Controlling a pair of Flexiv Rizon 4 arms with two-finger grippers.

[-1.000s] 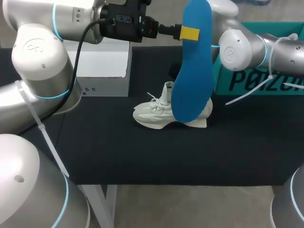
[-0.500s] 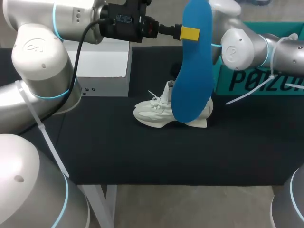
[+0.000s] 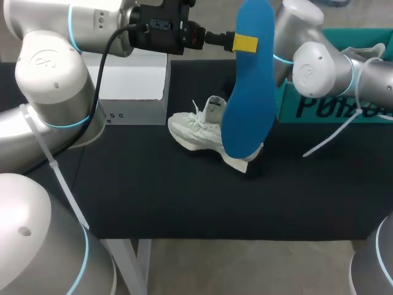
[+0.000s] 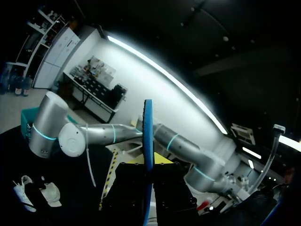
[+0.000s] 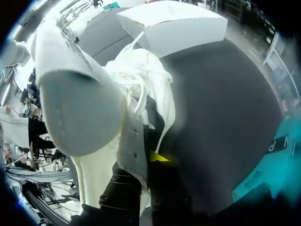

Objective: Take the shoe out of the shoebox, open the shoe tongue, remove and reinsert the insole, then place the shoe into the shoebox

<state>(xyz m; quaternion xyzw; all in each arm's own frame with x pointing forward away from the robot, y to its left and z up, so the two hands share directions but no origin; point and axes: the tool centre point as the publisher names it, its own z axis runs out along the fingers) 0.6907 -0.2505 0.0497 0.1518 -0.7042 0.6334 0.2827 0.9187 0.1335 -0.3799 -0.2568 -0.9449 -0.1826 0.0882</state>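
Note:
A blue insole (image 3: 250, 92) hangs upright above the table, my left gripper (image 3: 244, 43) shut on it near its upper end. In the left wrist view the insole (image 4: 148, 136) shows edge-on between that gripper's (image 4: 149, 188) fingers. Below and behind it, the white shoe (image 3: 199, 130) sits tilted on the black table, toe toward the left. My right arm (image 3: 319, 67) comes in from the right, its gripper hidden behind the insole in the head view. In the right wrist view my right gripper (image 5: 150, 160) is shut on the shoe's side wall (image 5: 131, 141), with the tongue (image 5: 75, 108) standing up ahead.
A white box (image 3: 132, 83) stands at the back left of the table. A teal shoebox (image 3: 331, 104) stands at the back right, close behind my right arm. The black tabletop (image 3: 184, 196) lies bare in front of the shoe.
My right gripper has shut on the shoe's side. The shoe has shifted left and tipped up off its flat stance. The left arm and insole have kept still.

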